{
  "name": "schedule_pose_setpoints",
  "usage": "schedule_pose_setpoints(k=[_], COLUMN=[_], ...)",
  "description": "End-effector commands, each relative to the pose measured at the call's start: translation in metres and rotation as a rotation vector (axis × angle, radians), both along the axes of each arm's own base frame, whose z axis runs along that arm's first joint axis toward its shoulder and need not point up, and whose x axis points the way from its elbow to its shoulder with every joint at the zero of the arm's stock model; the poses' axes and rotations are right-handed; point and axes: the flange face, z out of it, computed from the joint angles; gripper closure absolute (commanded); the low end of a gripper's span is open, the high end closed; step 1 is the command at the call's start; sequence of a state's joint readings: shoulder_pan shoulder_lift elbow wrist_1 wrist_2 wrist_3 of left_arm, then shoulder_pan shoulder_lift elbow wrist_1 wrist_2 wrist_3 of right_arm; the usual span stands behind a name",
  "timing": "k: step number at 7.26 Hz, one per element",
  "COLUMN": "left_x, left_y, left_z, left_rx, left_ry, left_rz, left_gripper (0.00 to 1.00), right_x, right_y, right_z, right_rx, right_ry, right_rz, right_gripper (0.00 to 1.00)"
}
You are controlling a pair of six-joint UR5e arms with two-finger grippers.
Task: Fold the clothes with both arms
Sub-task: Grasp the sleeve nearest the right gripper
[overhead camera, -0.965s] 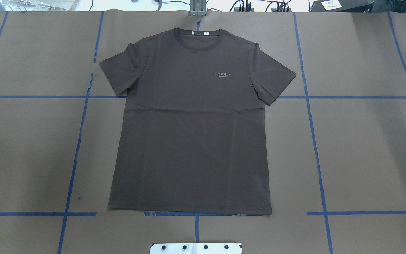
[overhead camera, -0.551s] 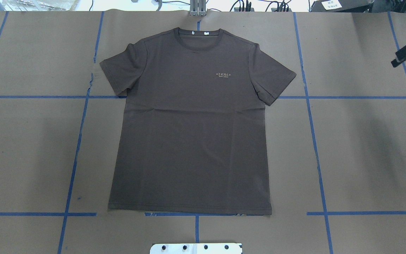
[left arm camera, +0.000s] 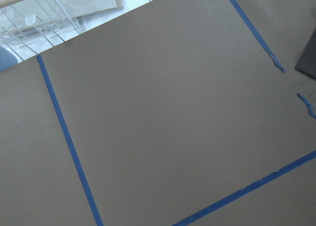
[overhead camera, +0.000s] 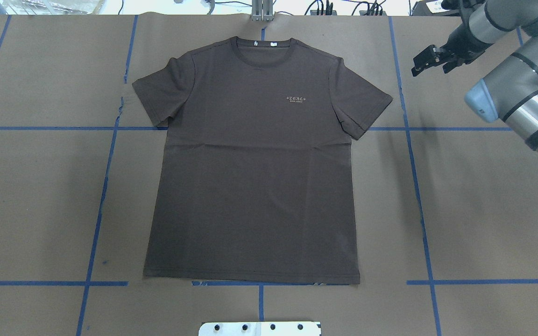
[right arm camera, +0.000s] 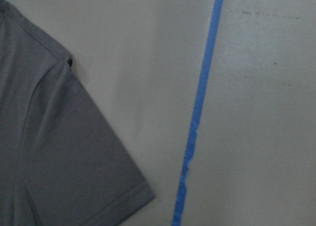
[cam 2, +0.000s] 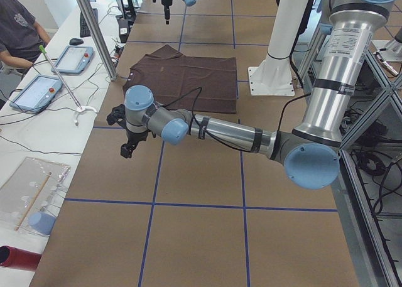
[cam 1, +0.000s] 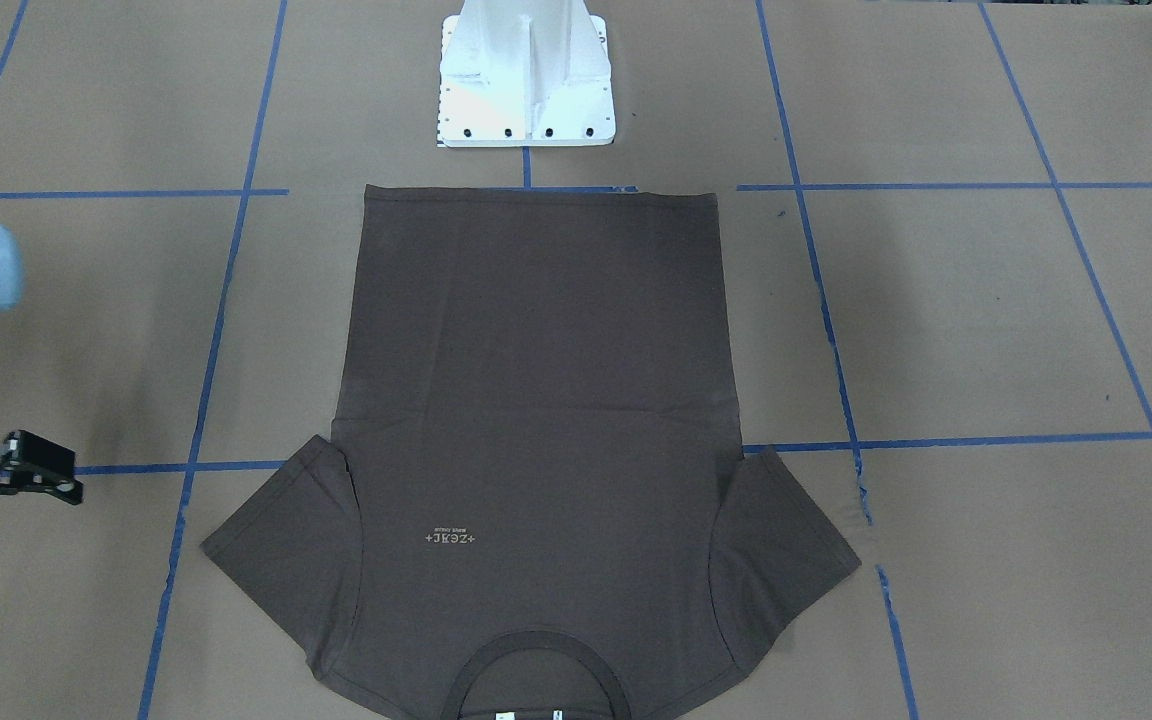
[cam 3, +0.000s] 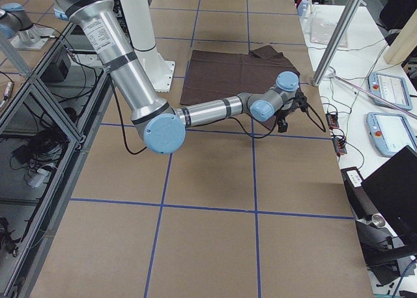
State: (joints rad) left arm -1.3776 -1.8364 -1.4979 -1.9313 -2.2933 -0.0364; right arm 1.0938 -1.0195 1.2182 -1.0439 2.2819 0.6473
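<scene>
The grey-metal left arm [cam 2: 226, 129] with light-blue joint caps stretches low over the brown paper-covered table [overhead camera: 484, 210]. The left jaws point down at bare paper, and they stand wide open. Between the two pairs of jaws, touching neither, the dark brown-grey short-sleeved cotton T-shirt [overhead camera: 255, 186] lies flat, chest lettering up, collar farthest from the robot. The right jaws, on the matching right arm [overhead camera: 521, 107], stand parted and empty above the table, near the shirt's sleeve, across a blue tape line [overhead camera: 402, 93] from it.

R pincer [overhead camera: 429, 70] has moved in from edge toward sleeve of T-shirt [overhead camera: 250, 177].
</scene>
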Motion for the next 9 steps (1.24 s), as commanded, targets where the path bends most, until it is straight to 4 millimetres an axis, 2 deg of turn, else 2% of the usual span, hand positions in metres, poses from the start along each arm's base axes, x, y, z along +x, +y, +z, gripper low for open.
schedule_pose_setpoints(k=[1, 3, 4, 5, 7, 9], left_x=[0.035, 0.037, 0.038, 0.038, 0.039, 0.039], left_y=[-0.009, -0.014, -0.018, -0.019, -0.021, -0.022], left_z=[-0.006, -0.017, -0.026, -0.027, -0.035, -0.036], left_rx=[-0.035, -0.043, -0.034, -0.034, -0.058, -0.06], left_ry=[-0.005, 0.009, 0.013, 0.013, 0.033, 0.033], left_rz=[-0.004, -0.019, -0.019, -0.019, -0.053, -0.053], left_gripper=[0.0, 0.0, 0.0, 0.0, 0.0, 0.0], right_x=[-0.054, -0.094, -0.107, -0.116, -0.117, -0.117], right_y=[-0.013, -0.005, -0.002, 0.0, 0.001, 0.001], right_z=[-0.007, -0.003, 0.004, 0.013, 0.024, 0.024], right_rx=[-0.03, -0.021, -0.02, -0.027, -0.043, -0.05], right_ry=[0.014, 0.054, 0.079, 0.098, 0.111, 0.108], right_rz=[0.047, 0.033, 0.033, 0.029, 0.026, 0.024], right_gripper=[0.0, 0.0, 0.0, 0.01, 0.03, 0.08])
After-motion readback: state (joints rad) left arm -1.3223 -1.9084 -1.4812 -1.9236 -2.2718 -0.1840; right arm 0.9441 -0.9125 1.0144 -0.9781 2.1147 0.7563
